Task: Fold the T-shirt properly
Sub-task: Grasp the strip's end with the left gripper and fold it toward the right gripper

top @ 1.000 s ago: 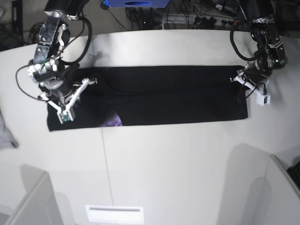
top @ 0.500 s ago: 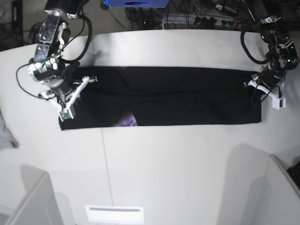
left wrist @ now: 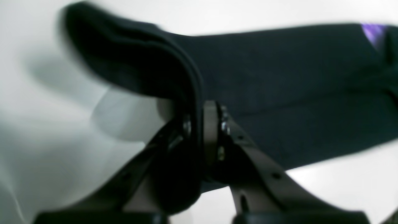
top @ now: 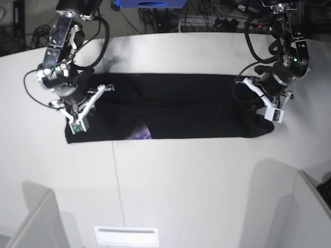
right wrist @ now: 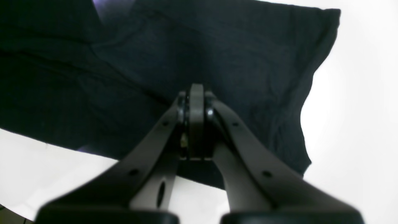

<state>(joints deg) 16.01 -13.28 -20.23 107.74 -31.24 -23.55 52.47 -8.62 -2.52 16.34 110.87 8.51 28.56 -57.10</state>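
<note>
The black T-shirt lies as a long band across the white table. A bit of purple print peeks out at its near edge. My left gripper, on the base view's right, is shut on a raised fold of the shirt's end. In its wrist view, black cloth is pinched between the fingertips of this gripper. My right gripper is at the shirt's other end, shut, its tips over the cloth. No cloth shows between them.
Grey partitions stand at the near left and near right corners. A white slotted plate lies near the front edge. Cables and a blue device sit behind the table. A grey cloth hangs at the left edge.
The shirt first slid toward the base view's right. My left gripper then swung back inward with the shirt's end, which is now bunched and lifted. The right gripper barely moved.
</note>
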